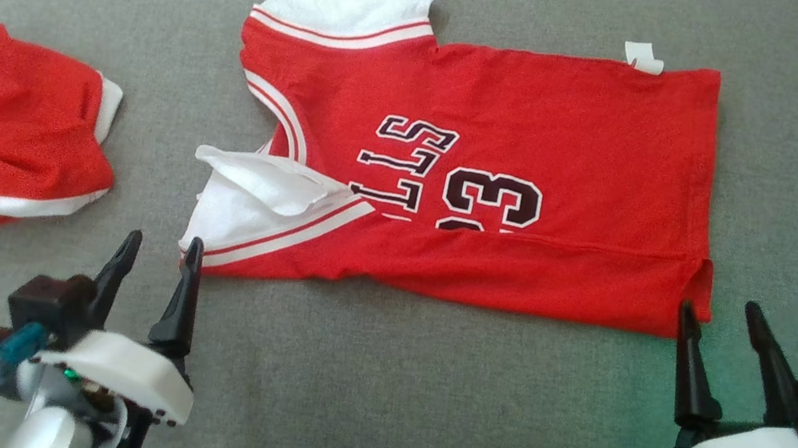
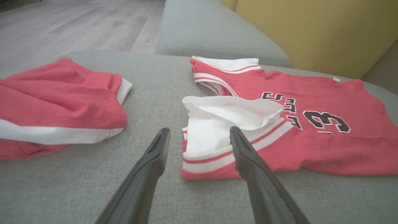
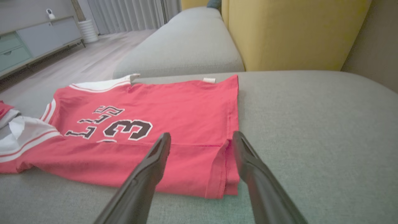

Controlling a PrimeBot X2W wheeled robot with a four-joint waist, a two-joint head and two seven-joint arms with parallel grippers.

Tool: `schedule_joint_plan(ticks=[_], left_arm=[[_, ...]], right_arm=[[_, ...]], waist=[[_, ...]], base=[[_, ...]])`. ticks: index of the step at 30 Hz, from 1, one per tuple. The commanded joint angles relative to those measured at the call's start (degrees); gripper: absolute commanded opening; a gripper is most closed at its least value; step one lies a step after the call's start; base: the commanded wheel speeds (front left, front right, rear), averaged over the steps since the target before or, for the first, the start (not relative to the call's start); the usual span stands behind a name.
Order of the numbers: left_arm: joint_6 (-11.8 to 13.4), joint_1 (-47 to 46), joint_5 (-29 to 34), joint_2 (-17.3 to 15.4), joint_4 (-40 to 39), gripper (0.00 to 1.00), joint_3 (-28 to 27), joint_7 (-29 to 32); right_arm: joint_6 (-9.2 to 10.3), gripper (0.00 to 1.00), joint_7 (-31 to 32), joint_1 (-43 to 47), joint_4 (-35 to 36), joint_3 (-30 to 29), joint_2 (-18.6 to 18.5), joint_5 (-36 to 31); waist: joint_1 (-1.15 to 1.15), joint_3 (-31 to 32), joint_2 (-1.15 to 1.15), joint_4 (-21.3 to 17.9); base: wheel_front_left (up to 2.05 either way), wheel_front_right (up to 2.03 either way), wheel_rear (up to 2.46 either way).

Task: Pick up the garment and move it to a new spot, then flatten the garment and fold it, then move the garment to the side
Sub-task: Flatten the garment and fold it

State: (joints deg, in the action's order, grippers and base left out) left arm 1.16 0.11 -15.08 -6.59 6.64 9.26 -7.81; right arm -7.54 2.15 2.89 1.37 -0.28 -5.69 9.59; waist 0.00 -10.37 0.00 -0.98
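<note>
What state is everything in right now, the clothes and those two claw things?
Red jersey: spread out, near long edge folded over, near sleeve rumpled.
Red shorts: crumpled in a heap, apart from the jersey.
Left gripper: open, empty, at the near sleeve corner.
Right gripper: open, empty, at the near hem corner.
</note>
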Motion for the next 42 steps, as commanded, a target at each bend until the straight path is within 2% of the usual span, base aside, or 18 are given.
schedule_joint_plan(ticks=[1,13,24,25,26,27,28,29,30,31,37,42], left_arm=[[-0.5,-3.5,-0.9,0.0,-0.3,1.00,-1.4,0.2],[-3.4,-8.7,-4.6,0.6,10.9,1.00,-0.7,1.5],[-4.9,-12.6,-7.1,0.6,16.8,1.00,-0.7,2.2],[-5.1,-12.9,-7.3,0.6,17.3,0.97,-0.5,2.5],[-5.3,-13.3,-7.5,0.6,17.6,0.82,-0.4,2.6],[-5.4,-13.5,-7.5,0.5,18.0,0.52,-0.2,2.8],[-5.5,-13.8,-7.6,0.5,18.4,0.36,-0.1,3.0],[-5.6,-14.1,-7.8,0.5,18.7,0.13,0.0,2.9],[-5.7,-14.3,-7.9,0.5,19.0,0.00,0.0,2.8],[-5.7,-14.4,-8.0,0.5,19.3,0.00,0.0,2.7],[-5.7,-14.6,-8.3,0.2,20.3,0.00,-0.1,1.5],[-4.4,-12.6,-8.9,-0.7,18.6,0.00,-1.3,0.8]], right_arm=[[0.05,1.00,0.5,-1.9,0.9,1.3,-0.5,0.3],[0.05,1.00,4.5,-5.1,-6.0,-1.0,0.2,-0.1],[0.05,1.00,6.2,-8.8,-10.0,-3.0,1.0,-1.6],[0.05,1.00,6.6,-9.1,-10.3,-3.2,1.1,-1.7],[0.05,1.00,7.1,-9.4,-10.7,-3.4,1.2,-1.7],[0.05,1.00,7.6,-9.7,-11.1,-3.5,1.2,-1.7],[0.05,0.98,8.1,-10.0,-11.5,-3.6,1.3,-1.7],[0.05,0.57,8.4,-10.2,-11.8,-3.7,1.4,-1.5],[0.05,0.23,8.5,-10.4,-11.9,-3.8,1.4,-1.5],[0.05,0.00,8.7,-10.6,-12.1,-3.9,1.5,-1.4],[0.05,0.00,8.9,-10.4,-12.5,-4.6,1.7,-0.6],[0.05,0.00,9.2,-9.3,-11.0,-4.0,1.4,0.5]], waist=[[0.00,-0.8,0.00,0.0],[0.00,-5.2,0.00,0.0],[0.00,-7.8,0.00,0.4],[0.00,-8.0,0.00,0.4],[0.00,-8.1,0.00,0.4],[0.00,-8.3,0.00,0.5],[0.00,-8.4,0.00,0.5],[0.00,-8.5,0.00,0.5],[0.00,-8.5,0.00,0.6],[0.00,-8.5,0.00,0.6],[0.00,-7.8,0.00,0.9],[0.00,-6.6,0.00,0.5]], base=[[0.00,0.00,0.00],[0.00,0.00,0.00],[0.00,0.00,0.00],[0.00,0.00,0.00],[0.00,0.00,0.00],[0.00,0.00,0.00],[0.00,0.00,0.00],[0.00,0.00,0.00],[0.00,0.00,0.00],[0.00,0.00,0.00],[0.00,0.00,0.00],[0.00,0.00,0.00]])
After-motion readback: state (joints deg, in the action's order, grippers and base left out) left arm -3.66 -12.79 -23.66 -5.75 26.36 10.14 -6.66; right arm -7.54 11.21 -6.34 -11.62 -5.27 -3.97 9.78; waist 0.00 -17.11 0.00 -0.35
